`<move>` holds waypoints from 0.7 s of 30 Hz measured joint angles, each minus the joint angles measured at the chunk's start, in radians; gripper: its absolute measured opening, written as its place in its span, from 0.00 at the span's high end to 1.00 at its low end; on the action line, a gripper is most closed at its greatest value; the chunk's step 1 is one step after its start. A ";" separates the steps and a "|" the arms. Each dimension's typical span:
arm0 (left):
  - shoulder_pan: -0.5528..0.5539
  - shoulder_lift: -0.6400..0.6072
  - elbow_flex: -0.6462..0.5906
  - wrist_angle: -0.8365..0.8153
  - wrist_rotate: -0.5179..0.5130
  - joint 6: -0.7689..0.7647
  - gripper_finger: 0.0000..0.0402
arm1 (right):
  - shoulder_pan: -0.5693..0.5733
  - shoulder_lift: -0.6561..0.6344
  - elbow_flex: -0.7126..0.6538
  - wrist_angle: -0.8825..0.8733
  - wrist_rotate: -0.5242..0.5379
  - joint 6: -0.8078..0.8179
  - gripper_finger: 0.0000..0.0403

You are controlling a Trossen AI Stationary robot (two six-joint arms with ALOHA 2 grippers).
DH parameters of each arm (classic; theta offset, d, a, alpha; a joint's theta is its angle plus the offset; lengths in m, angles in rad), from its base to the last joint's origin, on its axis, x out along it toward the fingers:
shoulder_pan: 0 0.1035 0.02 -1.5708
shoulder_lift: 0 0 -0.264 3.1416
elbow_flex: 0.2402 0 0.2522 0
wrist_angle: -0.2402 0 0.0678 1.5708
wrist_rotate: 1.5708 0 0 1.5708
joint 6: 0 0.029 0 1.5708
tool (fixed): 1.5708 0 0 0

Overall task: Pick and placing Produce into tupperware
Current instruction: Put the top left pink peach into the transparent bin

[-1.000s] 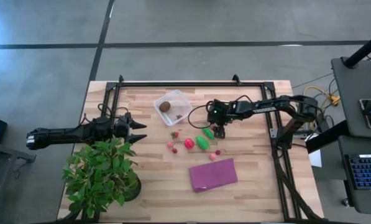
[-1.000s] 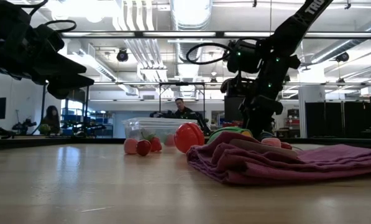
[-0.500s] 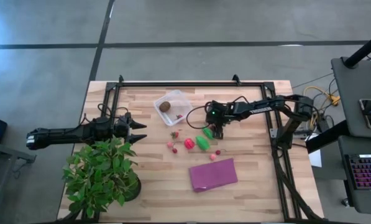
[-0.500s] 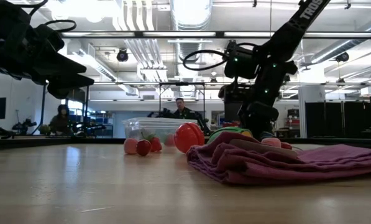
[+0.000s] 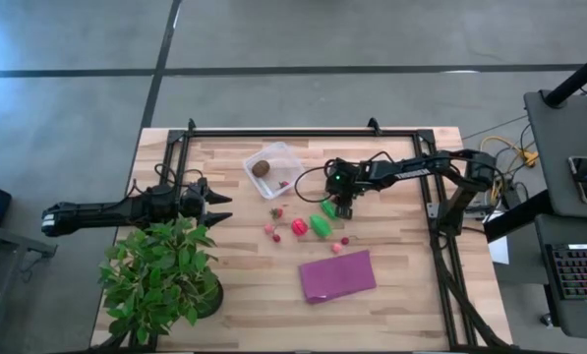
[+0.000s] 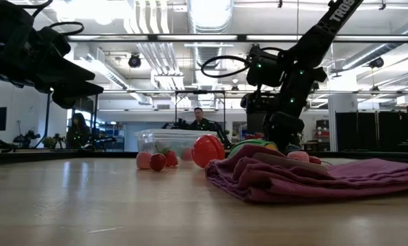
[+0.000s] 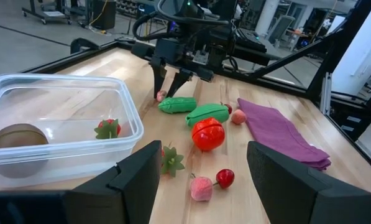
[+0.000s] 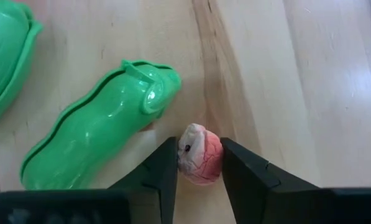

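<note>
The clear tupperware (image 5: 273, 149) stands at the table's far middle with a brown ball (image 5: 261, 168) and a red berry (image 5: 284, 183) inside. Two green pods (image 5: 329, 209) (image 5: 320, 225), a red round piece (image 5: 299, 226) and small pink and red pieces (image 5: 270, 229) lie on the wood to its near right. My right gripper (image 8: 199, 177) points down beside the far green pod (image 8: 98, 143) and is shut on a small pink piece (image 8: 199, 160). My left gripper (image 5: 219, 202) is open and empty, left of the tupperware. My right gripper pinches the small pink piece by its two sides (image 8: 184, 155) between its two fingertips (image 8: 166, 177). The fingers come from above, pointing down. The piece rests on the table, right beside the end of the green pod.
A purple cloth (image 5: 337, 275) lies toward the near edge, right of centre. A leafy potted plant (image 5: 165, 280) stands at the near left, just under my left arm. A black frame (image 5: 303, 130) runs along the table's far and side edges. People show in the room beyond.
My right gripper has closed on the pink piece beside the green pod. The produce has stayed where it was.
</note>
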 joint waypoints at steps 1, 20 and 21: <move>0.000 0.000 0.000 0.000 0.000 0.000 0.44 | 0.000 0.000 0.000 0.001 0.000 0.007 0.74; 0.000 0.002 0.000 0.002 0.000 0.000 0.44 | -0.006 0.206 0.668 -0.140 -0.064 0.085 0.72; 0.000 0.002 0.000 0.002 0.000 0.000 0.44 | -0.007 0.255 0.720 -0.175 -0.063 0.077 0.71</move>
